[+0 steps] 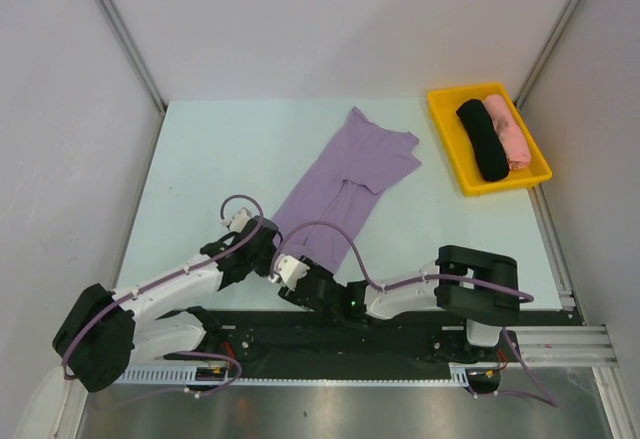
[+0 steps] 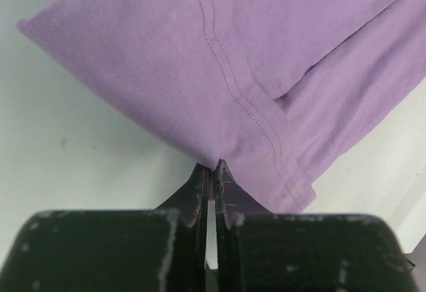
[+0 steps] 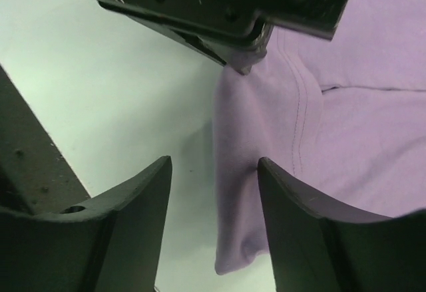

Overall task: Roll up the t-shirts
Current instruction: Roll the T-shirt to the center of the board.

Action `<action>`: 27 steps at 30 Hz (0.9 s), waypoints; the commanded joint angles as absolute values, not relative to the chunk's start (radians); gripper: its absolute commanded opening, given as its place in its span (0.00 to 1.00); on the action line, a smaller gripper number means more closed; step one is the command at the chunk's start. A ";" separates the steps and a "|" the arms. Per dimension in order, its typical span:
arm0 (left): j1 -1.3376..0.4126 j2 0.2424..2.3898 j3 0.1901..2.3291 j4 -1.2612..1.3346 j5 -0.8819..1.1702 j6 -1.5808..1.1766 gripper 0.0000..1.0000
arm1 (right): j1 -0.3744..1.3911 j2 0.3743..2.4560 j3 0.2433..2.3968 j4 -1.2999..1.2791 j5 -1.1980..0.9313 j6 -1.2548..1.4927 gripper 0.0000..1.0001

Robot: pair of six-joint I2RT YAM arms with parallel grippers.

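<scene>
A lavender t-shirt [image 1: 345,177] lies folded lengthwise on the pale table, running from the near centre to the far right. My left gripper [image 1: 271,255] is shut on its near hem edge [image 2: 219,152]. My right gripper [image 1: 290,271] is open right beside it, and the shirt's near corner [image 3: 243,225] lies between its fingers [image 3: 286,199]. The left gripper [image 3: 241,66] shows at the top of the right wrist view, pinching the cloth. A black rolled shirt [image 1: 482,139] and a pink rolled shirt [image 1: 508,131] lie in the yellow tray.
The yellow tray [image 1: 445,119] stands at the far right of the table [image 1: 220,159]. Grey walls close in the left, back and right sides. A black rail [image 1: 400,344] runs along the near edge by the arm bases.
</scene>
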State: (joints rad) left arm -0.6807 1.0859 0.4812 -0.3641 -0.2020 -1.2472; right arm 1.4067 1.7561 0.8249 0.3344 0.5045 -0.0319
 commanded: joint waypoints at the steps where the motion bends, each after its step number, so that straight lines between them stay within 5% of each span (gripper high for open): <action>1: -0.673 1.100 0.525 -0.360 -0.178 -1.223 0.00 | 1.397 1.779 0.847 0.416 0.580 -0.035 0.57; 5: -0.673 1.097 0.526 -0.359 -0.176 -1.221 0.01 | 1.385 1.776 0.845 0.413 0.591 -0.012 0.48; 12: -0.664 1.082 0.531 -0.359 -0.166 -1.206 0.06 | 1.353 1.766 0.845 0.378 0.520 0.037 0.17; 17: -0.646 1.051 0.520 -0.348 -0.161 -1.189 0.13 | 1.284 1.737 0.845 0.338 0.382 0.107 0.11; 22: -0.629 1.000 0.541 -0.376 -0.178 -1.144 0.39 | 1.215 1.723 0.845 0.308 0.180 0.167 0.11; 27: -0.629 0.947 0.557 -0.414 -0.201 -1.112 0.42 | 1.128 1.715 0.847 0.279 0.011 0.238 0.10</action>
